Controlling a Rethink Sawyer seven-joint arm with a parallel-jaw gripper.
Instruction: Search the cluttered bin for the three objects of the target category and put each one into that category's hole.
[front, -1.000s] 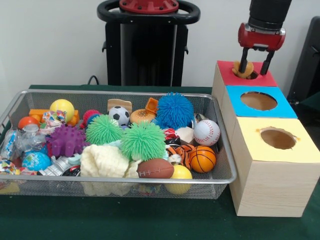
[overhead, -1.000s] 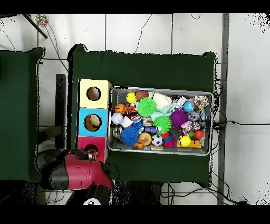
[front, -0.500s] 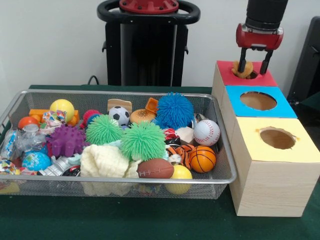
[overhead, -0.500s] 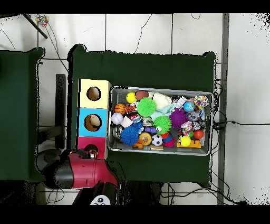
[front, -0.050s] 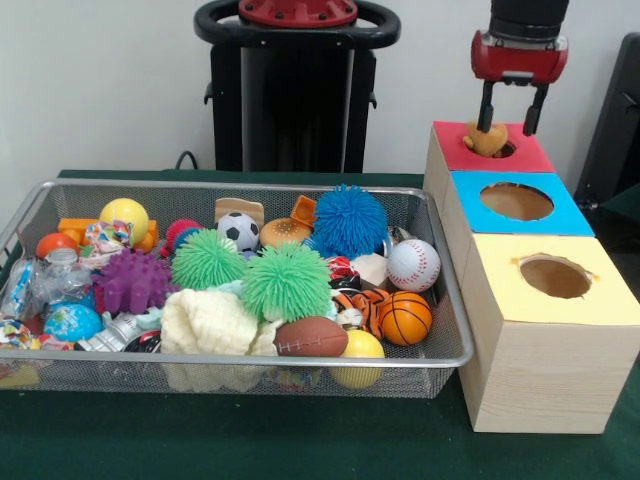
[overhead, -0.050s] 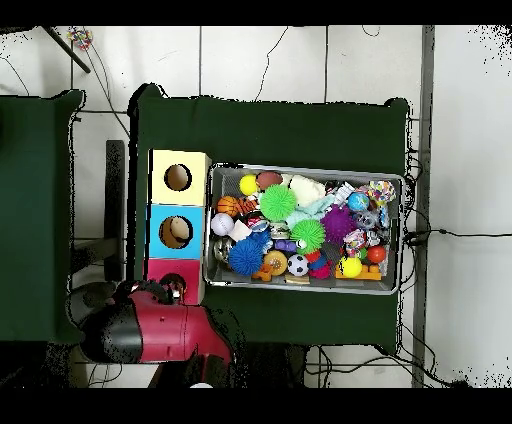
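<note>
**The brown toy sits right under the pincer, on the red hole**

Start close, at the wire bin on the green desk. It is packed with toys. Near the front lie a brown football, a yellow ball and an orange basketball. A little further in sit two fuzzy green balls, a purple spiky ball and a white baseball. At the back are a soccer ball, a fuzzy blue ball and a bun-like toy.

Beside the bin stands a row of three wooden boxes. The yellow box is closest, then the blue box, and the red box is furthest away.

A small brown toy rests at the mouth of the hole in the red box. It has not dropped all the way in, I think. It looks round, so I cannot pick out a long side.

The pincer hangs straight above this toy. The toy lies directly below it, just under the tips. The two fingers point down and stand apart, holding nothing. The arm comes straight down from above, upright over the red box.

From overhead, the red arm covers the spot, so the pincer cannot be seen there.

The bin is close to the pincer, off to the side, so the nearest toys are a short reach away.
</note>
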